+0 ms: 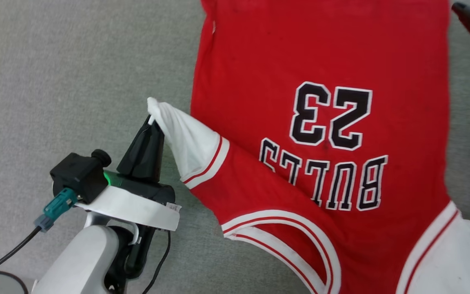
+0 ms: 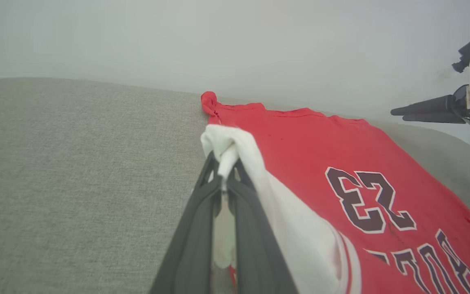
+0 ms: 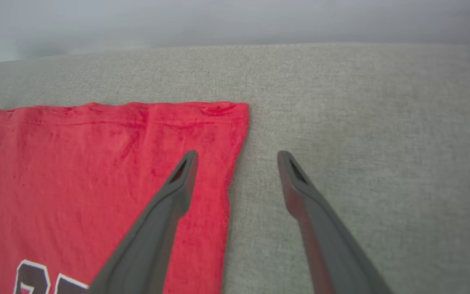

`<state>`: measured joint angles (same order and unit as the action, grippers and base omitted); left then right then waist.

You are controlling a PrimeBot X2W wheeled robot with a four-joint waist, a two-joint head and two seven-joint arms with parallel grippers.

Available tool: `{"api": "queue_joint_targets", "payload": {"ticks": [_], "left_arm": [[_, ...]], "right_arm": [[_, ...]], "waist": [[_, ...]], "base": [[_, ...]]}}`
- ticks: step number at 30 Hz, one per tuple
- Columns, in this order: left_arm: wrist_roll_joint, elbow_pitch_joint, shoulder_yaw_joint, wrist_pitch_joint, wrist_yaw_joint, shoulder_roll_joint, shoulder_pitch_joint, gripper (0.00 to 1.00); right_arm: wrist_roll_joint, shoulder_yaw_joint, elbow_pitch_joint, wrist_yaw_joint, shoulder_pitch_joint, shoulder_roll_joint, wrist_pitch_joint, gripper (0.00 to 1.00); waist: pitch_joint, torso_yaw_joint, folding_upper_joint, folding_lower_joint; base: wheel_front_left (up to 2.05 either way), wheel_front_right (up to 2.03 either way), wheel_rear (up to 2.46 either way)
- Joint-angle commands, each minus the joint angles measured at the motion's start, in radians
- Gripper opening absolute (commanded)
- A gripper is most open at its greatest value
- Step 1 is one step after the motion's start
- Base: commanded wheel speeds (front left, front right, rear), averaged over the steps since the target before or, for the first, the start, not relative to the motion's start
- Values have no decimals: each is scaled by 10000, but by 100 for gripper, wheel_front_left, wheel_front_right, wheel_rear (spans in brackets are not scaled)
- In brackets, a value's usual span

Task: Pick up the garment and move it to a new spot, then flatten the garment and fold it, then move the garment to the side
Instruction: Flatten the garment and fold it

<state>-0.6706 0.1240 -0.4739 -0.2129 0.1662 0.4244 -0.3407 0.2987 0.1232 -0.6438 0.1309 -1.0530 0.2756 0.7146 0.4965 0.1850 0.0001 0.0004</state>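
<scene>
The garment [image 1: 320,61], a red T-shirt with white sleeves and black "BULLS 23" lettering, lies spread on the grey cloth surface with its collar toward me. My left gripper [image 1: 151,122] is shut on the tip of the garment's white left sleeve [image 1: 186,139], which it lifts off the surface. In the left wrist view the white sleeve [image 2: 235,151] bunches between the dark fingers of the left gripper [image 2: 223,179]. My right gripper [image 3: 237,157] stands open above the garment's [image 3: 96,163] right side edge near the hem, holding nothing. Its fingertips [image 1: 465,14] show at the head view's top right.
The grey fabric surface [image 1: 63,65] stretches wide to the left of the shirt and also to its right [image 3: 361,122]. A black cable [image 1: 6,255] runs from my left wrist at the lower left. A pale wall [image 2: 235,41] rises behind the surface.
</scene>
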Motion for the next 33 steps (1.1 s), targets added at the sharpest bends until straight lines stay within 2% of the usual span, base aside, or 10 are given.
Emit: {"api": "queue_joint_targets", "payload": {"ticks": [1,8,11,12,13,14,15,20,24,33], "left_arm": [[74,-62,-27,-69,-90,-100,-231,0],[125,-376,-238,-234,-429,-472,-651,0],[179,-559,-294,-302,-542,-537,-749,0],[172,-617,-314,-318,-576,-567,-768,0],[182,-678,-328,-323,-581,-595,-778,0],[191,-734,-334,-340,-593,-620,-775,0],[199,-787,-343,-350,-604,-641,-762,0],[185,-1118,-408,-362,-604,-668,-545,0],[114,-1408,-454,-314,-587,-574,-257,0],[-211,-1841,-200,-259,-99,-340,874,0]], "right_arm": [[-144,-36,-161,-3,-301,75,82,100],[-611,277,-1231,-2,-1033,21,680,100],[-751,517,-1952,-2,-852,-147,1398,100],[-789,602,-2178,-3,-775,-185,1663,96],[-837,698,-2329,-3,-718,-217,1862,47],[-909,739,-2398,-5,-711,-256,1968,27],[-973,766,-2413,-3,-719,-296,1980,0],[-1254,611,-2002,-3,-920,-91,1298,0],[-1235,40,-1476,-5,-1018,267,782,0],[-260,-1534,-131,-5,868,1181,682,0]], "waist": [[600,579,-1,-4],[1035,966,-1,-4],[1065,1028,-1,-4],[1052,1039,-1,-4],[1029,1044,-1,-4],[1001,1043,-1,-4],[961,1037,-1,-4],[467,903,-1,-4],[-191,633,-1,-4],[-2277,-163,-1,-4]], "base": [[0,0,0],[0,0,0],[0,0,0],[0,0,0],[0,0,0],[0,0,0],[0,0,0],[0,0,0],[0,0,0],[0,0,0]]}}
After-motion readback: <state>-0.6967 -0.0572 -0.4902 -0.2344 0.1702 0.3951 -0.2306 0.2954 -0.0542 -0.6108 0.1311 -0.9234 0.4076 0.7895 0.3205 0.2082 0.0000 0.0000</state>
